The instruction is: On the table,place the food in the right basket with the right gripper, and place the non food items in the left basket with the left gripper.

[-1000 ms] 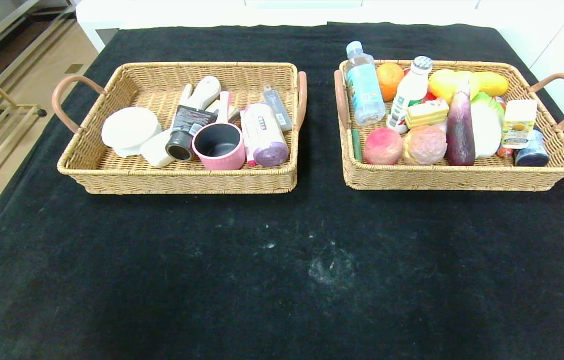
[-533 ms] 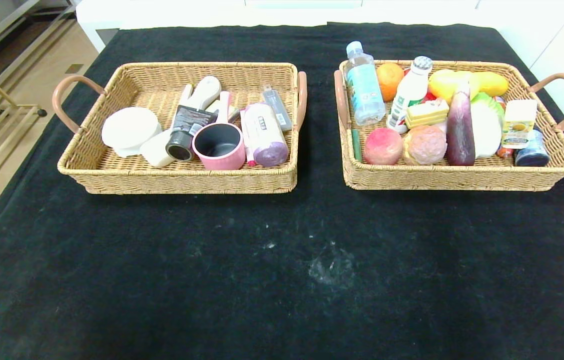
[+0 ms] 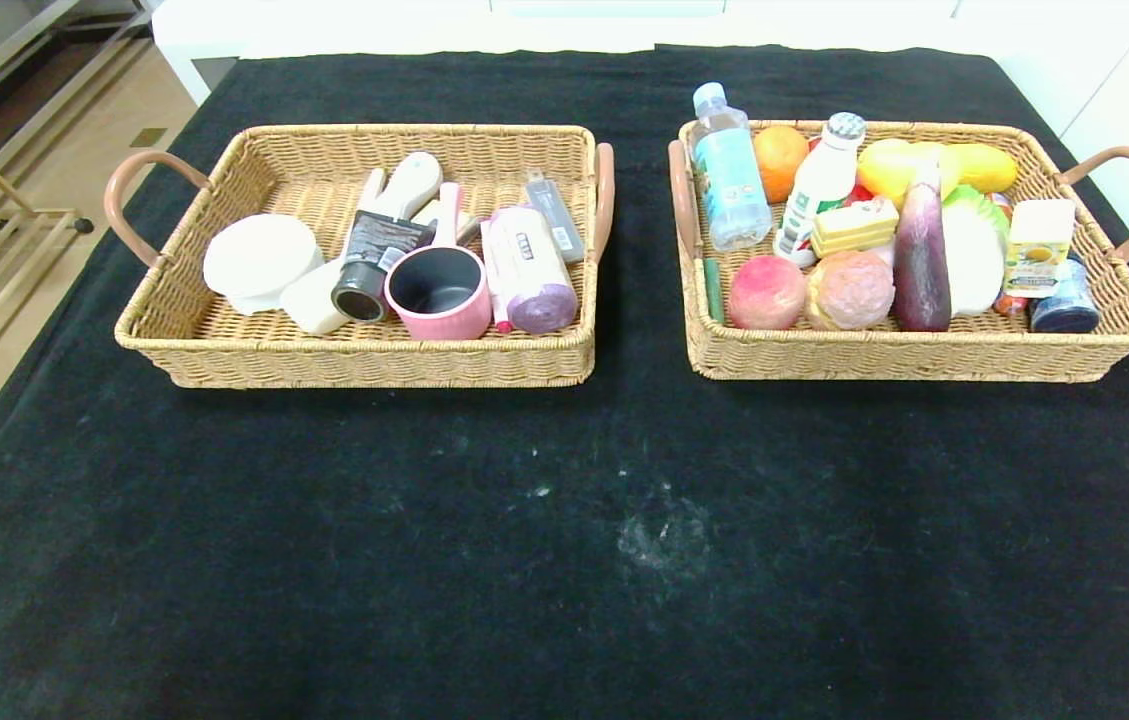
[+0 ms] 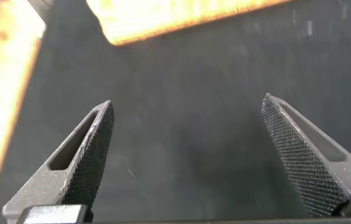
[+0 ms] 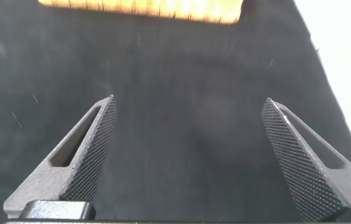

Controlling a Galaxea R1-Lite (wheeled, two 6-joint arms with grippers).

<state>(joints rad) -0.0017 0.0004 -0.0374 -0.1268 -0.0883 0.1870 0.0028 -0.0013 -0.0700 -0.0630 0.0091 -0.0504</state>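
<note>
Nearest the robot, the left gripper (image 4: 185, 158) hangs over bare black cloth with its two textured fingers spread wide and nothing between them; the right gripper (image 5: 188, 158) is likewise spread wide and empty above the cloth, and neither arm shows in the head view. The table (image 3: 564, 560), draped in black with faint white scuffs near its middle, carries nothing in its near half. Farther back stand two wicker trays side by side, apart from each other. The left basket (image 3: 354, 360) holds the white round disc (image 3: 259, 258) at its left end, the black squeeze tube (image 3: 369, 265) lying just beside a pink mug (image 3: 439, 290), and a lilac-capped roll (image 3: 534, 270) to the right of the mug. The right basket (image 3: 924, 355) holds the purple eggplant (image 3: 921, 265), upright against its neighbours, the small yellow carton (image 3: 1039, 245) near the right end, a yellow pear (image 3: 899, 165) at the back, a water bottle (image 3: 729, 175) and an orange (image 3: 780, 160).
</note>
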